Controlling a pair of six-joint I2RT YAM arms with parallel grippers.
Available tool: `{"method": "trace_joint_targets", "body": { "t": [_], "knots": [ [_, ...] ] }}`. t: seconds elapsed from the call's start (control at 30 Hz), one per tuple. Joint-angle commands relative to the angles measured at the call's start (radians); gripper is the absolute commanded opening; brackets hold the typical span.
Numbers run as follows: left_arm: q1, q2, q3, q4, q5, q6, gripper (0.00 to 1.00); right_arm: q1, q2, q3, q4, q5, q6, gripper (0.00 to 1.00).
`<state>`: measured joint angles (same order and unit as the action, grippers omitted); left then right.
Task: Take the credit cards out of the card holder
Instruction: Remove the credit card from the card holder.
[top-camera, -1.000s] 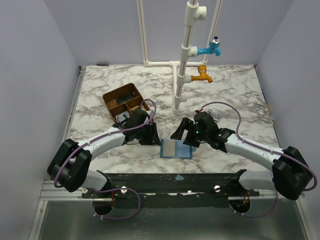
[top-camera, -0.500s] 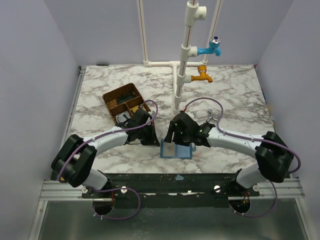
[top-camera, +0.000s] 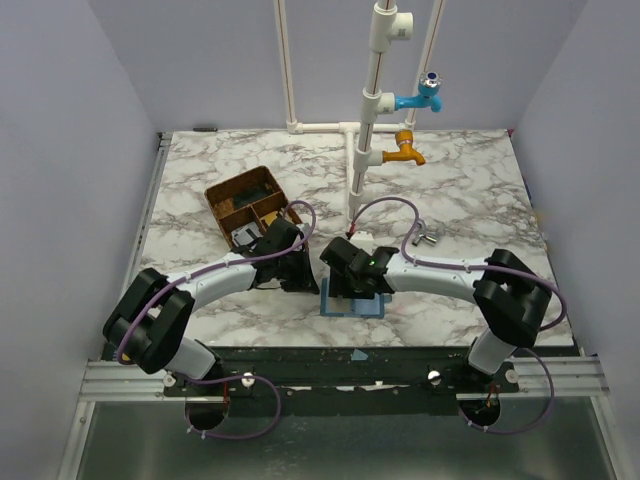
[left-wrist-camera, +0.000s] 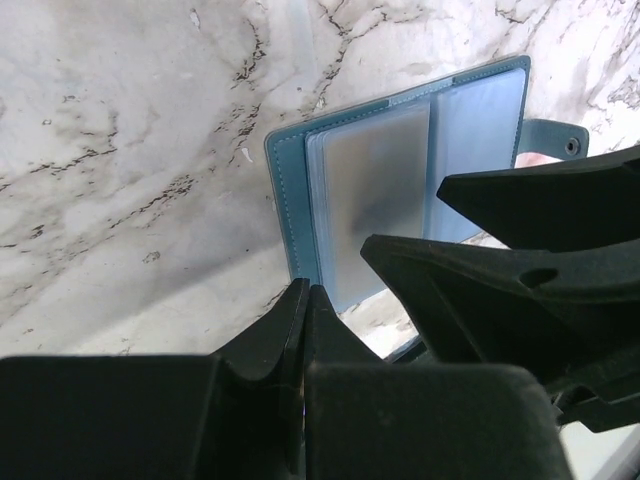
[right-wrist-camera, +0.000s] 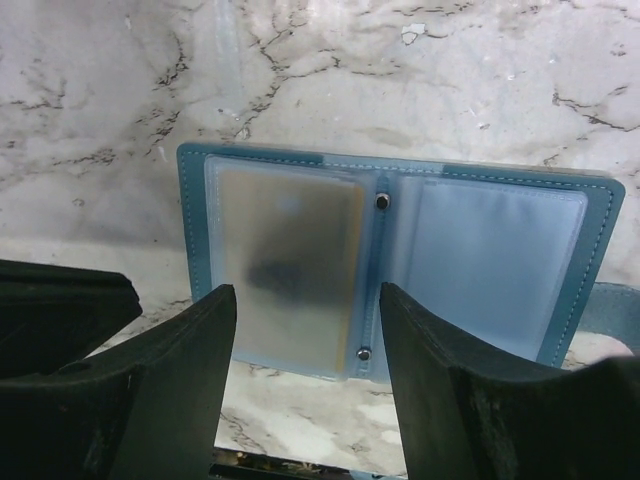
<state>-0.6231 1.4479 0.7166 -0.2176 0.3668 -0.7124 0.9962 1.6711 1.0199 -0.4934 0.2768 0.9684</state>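
Observation:
The blue card holder (top-camera: 366, 306) lies open and flat on the marble near the front edge. A pale grey card (right-wrist-camera: 290, 265) sits behind the clear sleeve of its left page; the right page (right-wrist-camera: 490, 262) looks empty. My right gripper (top-camera: 348, 282) hangs open over the holder's far edge, its jaws (right-wrist-camera: 305, 295) spanning the left page without touching it. My left gripper (top-camera: 308, 278) is shut and empty just left of the holder (left-wrist-camera: 300, 180); its closed tips (left-wrist-camera: 305, 295) are by the holder's corner. The card (left-wrist-camera: 375, 190) and the right gripper's fingers (left-wrist-camera: 520, 290) also show in the left wrist view.
A brown divided tray (top-camera: 245, 205) stands behind the left arm. A white pipe stand (top-camera: 365, 140) with a blue tap (top-camera: 425, 97) and an orange tap (top-camera: 405, 152) rises at the back centre. The table's front edge (top-camera: 360, 345) is just below the holder.
My right gripper has come down lower over the holder and turned. My left gripper has stayed almost still.

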Motion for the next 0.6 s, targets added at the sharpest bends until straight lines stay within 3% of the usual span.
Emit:
{"method": "trace_joint_targets", "body": {
  "t": [0.0,0.43,0.57],
  "knots": [
    [0.004,0.003,-0.015,0.0,-0.016,-0.004,0.0,0.02,0.042,0.048,-0.067,0.082,0.003,0.62],
    [0.004,0.014,-0.011,0.001,-0.012,-0.002,0.0,0.06,0.139,0.121,-0.137,0.132,-0.012,0.62],
    [0.005,0.014,-0.011,0.001,-0.012,-0.002,0.0,0.061,0.165,0.12,-0.146,0.126,-0.015,0.55]
  ]
}}
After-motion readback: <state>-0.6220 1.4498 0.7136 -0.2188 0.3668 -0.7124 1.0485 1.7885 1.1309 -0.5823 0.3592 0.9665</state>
